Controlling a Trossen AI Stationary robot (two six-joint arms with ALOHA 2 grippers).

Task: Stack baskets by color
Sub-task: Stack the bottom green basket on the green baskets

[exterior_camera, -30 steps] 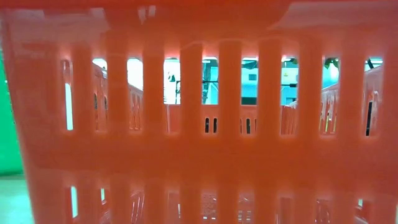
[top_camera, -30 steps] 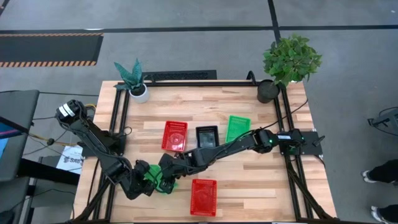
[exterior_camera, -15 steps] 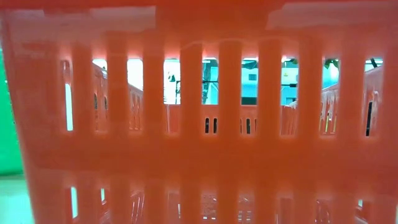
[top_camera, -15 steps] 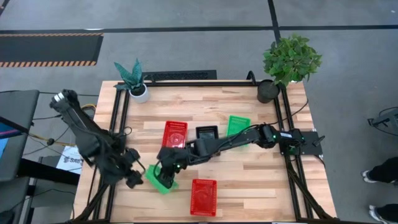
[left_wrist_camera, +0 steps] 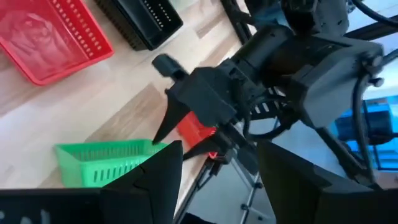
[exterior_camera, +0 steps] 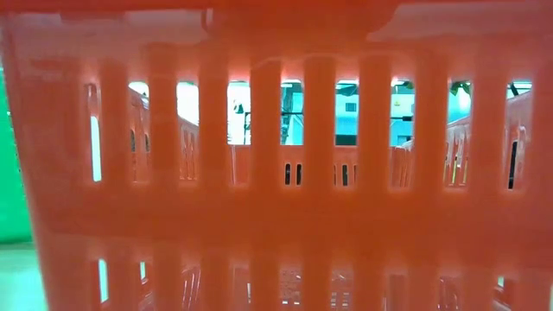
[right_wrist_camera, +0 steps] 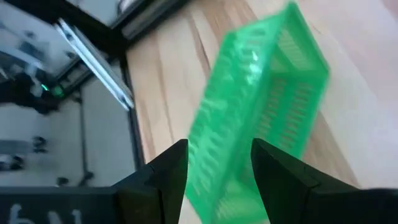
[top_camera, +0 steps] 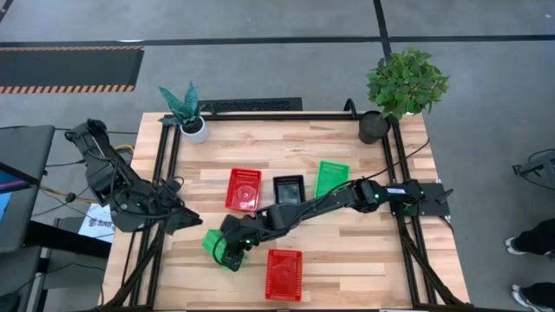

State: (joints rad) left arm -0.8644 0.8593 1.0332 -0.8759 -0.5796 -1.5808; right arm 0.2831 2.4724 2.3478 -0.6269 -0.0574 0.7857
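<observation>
Since a moment ago the left arm has swung back off the table, and its left gripper (top_camera: 185, 221) now sits at the table's left edge frame, fingers spread apart and holding nothing. The right arm has shifted slightly, reaching diagonally across the wooden table (top_camera: 347, 251) from the right side. The right gripper (top_camera: 232, 251) is over a green basket (top_camera: 217, 247) near the front left of the table; in the right wrist view its two dark fingers stand wide on either side of the tilted green basket's (right_wrist_camera: 261, 124) long wall, though whether they pinch it cannot be told.

A red basket (top_camera: 284, 274) lies flat just to the right of the green one, near the front edge. Further back, in a loose row at the table's middle, sit another red basket (top_camera: 244, 188), a black basket (top_camera: 289, 187) and a second green basket (top_camera: 330, 178). Two potted plants (top_camera: 184, 109) stand at the back corners. The low view is filled by the slotted wall of the front red basket (exterior_camera: 276, 173).
</observation>
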